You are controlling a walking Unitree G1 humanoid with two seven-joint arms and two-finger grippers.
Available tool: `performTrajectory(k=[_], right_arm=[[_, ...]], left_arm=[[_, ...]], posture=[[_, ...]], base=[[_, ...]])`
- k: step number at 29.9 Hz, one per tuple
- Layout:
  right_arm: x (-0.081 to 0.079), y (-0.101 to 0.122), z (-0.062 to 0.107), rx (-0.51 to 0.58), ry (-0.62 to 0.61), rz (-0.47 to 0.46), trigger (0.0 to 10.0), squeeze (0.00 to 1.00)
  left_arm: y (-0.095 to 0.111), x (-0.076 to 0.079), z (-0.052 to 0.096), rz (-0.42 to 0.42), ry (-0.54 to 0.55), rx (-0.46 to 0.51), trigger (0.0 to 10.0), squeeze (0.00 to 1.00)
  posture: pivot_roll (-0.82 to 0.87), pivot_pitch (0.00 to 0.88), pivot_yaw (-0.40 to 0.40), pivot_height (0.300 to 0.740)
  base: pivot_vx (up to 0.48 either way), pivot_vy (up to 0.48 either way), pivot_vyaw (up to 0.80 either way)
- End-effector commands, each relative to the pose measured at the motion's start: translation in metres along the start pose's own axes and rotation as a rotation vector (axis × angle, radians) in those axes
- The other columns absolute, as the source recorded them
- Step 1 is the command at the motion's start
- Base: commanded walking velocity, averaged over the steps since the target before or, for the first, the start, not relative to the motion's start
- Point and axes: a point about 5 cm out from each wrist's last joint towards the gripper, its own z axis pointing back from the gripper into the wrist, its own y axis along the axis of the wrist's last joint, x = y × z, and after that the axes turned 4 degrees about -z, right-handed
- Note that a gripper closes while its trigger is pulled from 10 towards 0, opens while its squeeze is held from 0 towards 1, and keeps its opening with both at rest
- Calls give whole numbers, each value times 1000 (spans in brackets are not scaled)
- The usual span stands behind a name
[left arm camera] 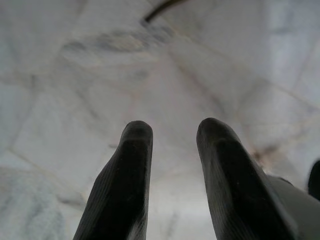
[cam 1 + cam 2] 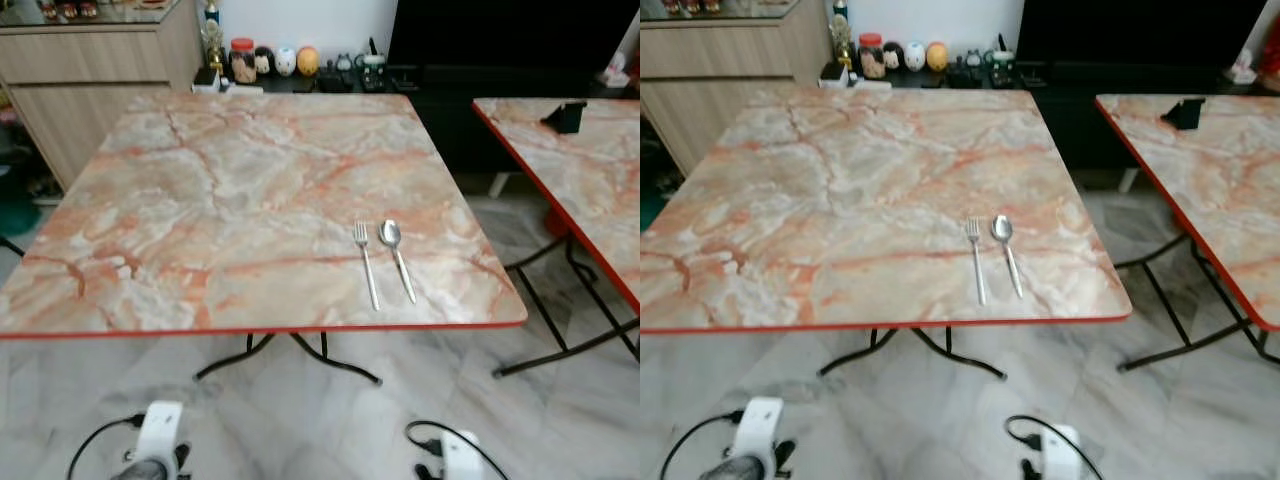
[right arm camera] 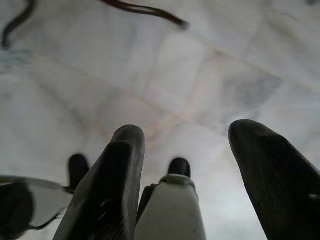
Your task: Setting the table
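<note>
Lying side by side near marble table edge: fork & spoon; both grippers hang apart-fingered, empty, over floor.

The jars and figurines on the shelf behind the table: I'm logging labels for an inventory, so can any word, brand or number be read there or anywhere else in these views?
No text can be read in any view.
Red-lidded jar: its label is too blurred to read.
Round figurines: painted marks, no legible words.
Fork and spoon on the marble table: no stamp visible.
Black stand on the second table: no marking visible.
</note>
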Motion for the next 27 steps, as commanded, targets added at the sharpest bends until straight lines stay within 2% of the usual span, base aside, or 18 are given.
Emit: performTrajectory(k=[1, 15, 17, 20, 27], right_arm=[[13, -2, 2, -2, -35, -6, 10000, 0], [14, -1, 2, -2, -32, 20, 10000, 0], [14, 0, 2, -1, -31, 22, 10000, 0], [14, -1, 2, -2, -32, 16, 10000, 0], [13, -1, 2, 3, -35, 0, 10000, 0]], left_arm=[[-2, 8, 0, 5, -17, -5, 10000, 0], [-2, 12, 0, 13, -44, 12, 10000, 0], [-2, 12, 0, 8, -40, 12, 10000, 0], [-2, 12, 0, 6, -35, 12, 10000, 0], [-3, 12, 0, -4, -38, 10, 10000, 0]], posture=[[20, 0, -14, 740], [21, 5, -20, 740], [20, 3, -20, 740], [21, 3, -20, 740], [20, 4, -17, 740]], base=[[0, 0, 0], [0, 0, 0], [0, 0, 650], [291, 0, 612], [339, 0, 0]])
